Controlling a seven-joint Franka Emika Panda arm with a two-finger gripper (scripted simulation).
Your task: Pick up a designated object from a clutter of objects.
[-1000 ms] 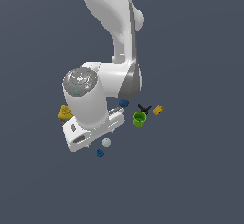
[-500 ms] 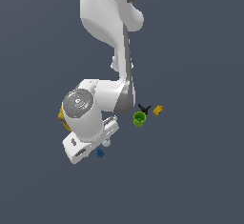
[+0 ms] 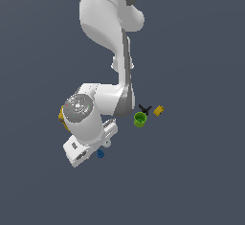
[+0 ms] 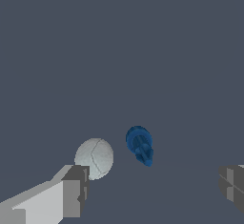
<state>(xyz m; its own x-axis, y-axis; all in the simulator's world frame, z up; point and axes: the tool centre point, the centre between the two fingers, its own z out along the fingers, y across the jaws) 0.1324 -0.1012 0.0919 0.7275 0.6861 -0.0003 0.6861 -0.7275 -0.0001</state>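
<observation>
Knobby dark-blue piece (image 4: 140, 145) is lying between the spread fingers (image 4: 75, 189) of the hand (image 4: 152, 192), whitish ball (image 4: 95, 157) at its nine o'clock. Approach appears underway; next, the hand likely needs lowering around it, then closing.

The arm's shell (image 3: 103, 23) looks like glossy white plastic. The tiny dark-blue knobby piece (image 4: 139, 145) is lumpy with a soft sheen, and the whitish ball (image 4: 95, 157) is matt with fine seam lines.

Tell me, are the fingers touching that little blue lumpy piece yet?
Apart. The wrist view shows bare floor between each of the fingers and the blue lumpy piece.
</observation>
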